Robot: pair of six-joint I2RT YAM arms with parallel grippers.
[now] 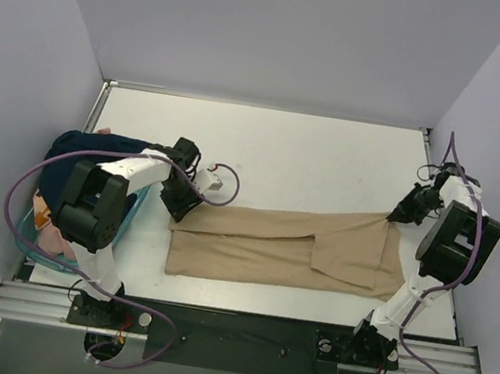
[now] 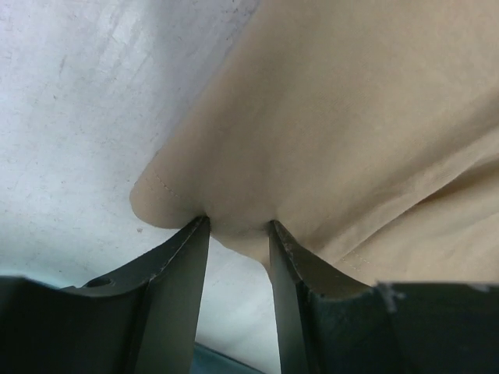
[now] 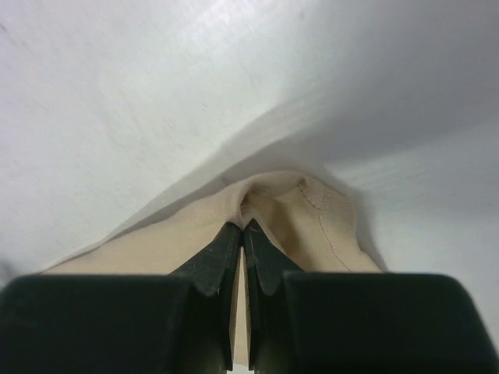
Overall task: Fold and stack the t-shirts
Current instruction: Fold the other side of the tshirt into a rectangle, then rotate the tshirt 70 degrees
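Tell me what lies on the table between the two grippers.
In the top view only the tan t-shirt lies there, stretched flat between the left gripper and the right gripper.

White table (image 1: 301, 157) carries tan t-shirt (image 1: 269, 251), teal basket (image 1: 30, 244).

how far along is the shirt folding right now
Early. Done: the tan shirt lies on the table, folded lengthwise into a long strip. In hand: the right gripper pinches a far corner; the left gripper's fingers are apart at the other. Left: cross folds, stacking, and the shirts heaped in the basket.
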